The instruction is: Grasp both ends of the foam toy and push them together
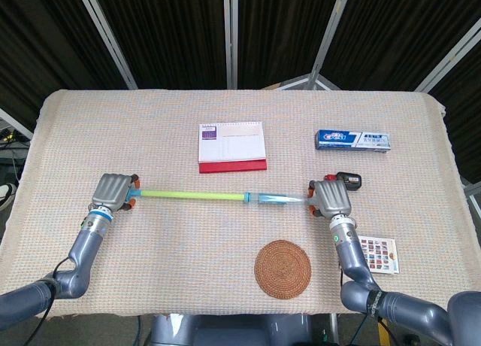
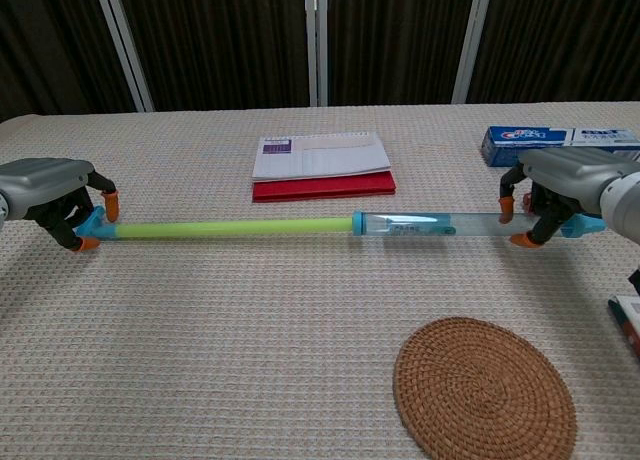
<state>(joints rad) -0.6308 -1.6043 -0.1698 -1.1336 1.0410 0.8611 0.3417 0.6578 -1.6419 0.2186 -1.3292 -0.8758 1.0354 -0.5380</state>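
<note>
Round woven rattan coaster (image 2: 485, 390) nearest, on beige woven tablecloth (image 2: 250, 330). Behind it, long foam toy (image 2: 300, 225), green rod in clear blue tube, lies flat across table middle. Left hand (image 2: 55, 187) curls around blue T-handle end, gripping it. Right hand (image 2: 560, 185) clasps clear tube end. Further back, red-backed desk calendar (image 2: 322, 165) lying flat; blue toothpaste box (image 2: 560, 142) far right.

Calendar (image 1: 231, 146), toothpaste box (image 1: 352, 141), woven coaster (image 1: 282, 268).
</note>
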